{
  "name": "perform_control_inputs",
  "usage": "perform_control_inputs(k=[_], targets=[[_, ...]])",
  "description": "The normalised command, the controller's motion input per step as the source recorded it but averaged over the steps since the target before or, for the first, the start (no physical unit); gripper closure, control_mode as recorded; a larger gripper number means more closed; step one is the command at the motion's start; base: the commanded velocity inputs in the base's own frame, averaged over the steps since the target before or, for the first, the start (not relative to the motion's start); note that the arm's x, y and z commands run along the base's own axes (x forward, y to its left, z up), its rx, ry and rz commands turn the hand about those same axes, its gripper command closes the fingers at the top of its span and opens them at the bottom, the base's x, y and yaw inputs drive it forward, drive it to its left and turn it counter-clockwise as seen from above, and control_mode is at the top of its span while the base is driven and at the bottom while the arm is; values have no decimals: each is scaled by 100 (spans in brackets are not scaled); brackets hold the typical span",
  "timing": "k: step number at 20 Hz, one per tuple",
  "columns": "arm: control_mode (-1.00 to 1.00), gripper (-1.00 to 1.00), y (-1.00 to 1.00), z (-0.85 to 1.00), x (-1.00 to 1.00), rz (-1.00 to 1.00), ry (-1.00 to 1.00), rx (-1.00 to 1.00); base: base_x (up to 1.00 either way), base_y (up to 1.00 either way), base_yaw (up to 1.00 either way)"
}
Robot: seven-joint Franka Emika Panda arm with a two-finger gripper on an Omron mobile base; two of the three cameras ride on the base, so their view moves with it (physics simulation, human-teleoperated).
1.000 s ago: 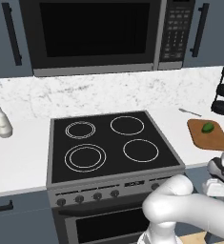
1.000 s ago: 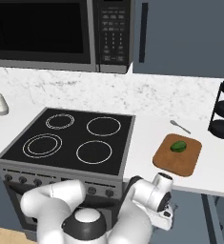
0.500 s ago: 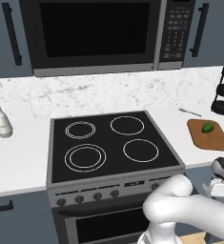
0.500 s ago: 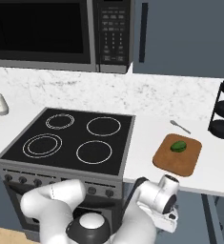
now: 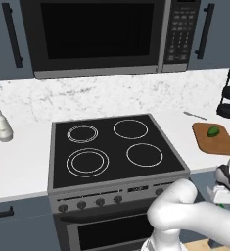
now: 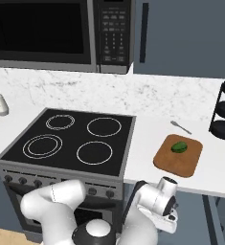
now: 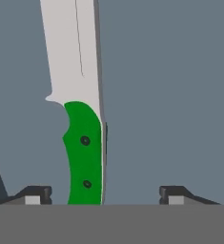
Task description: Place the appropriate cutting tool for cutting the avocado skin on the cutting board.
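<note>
Gripper (image 7: 101,195) seen spread wide — fingertips (image 7: 33,194) well apart, nothing clamped. A green-handled knife (image 7: 82,114) lies between them on a grey surface, blade toward 12 o'clock, nearer the 9 o'clock tip; contact cannot be told. Avocado (image 6: 179,147) rests on the cutting board (image 6: 177,160) — counter (image 6: 147,139) right of the stove (image 6: 71,141).

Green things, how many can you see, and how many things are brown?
Green: 2, the avocado and the handle of the knife in front of the tool
Brown: 1, the cutting board
Total: 3
</note>
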Motion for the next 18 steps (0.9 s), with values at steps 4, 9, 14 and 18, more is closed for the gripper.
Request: perform_control_inputs(k=[4,9,14,18], targets=[[-100,-100,33,-58,0,2,0,-1,0,0,0],[-100,-100,25,-49,-18,0,0,0,0,0,0],[-100,-100,21,-51,-40,0,0,0,0,0,0],[-100,-100,32,-69,-5,0,0,0,0,0,0]])
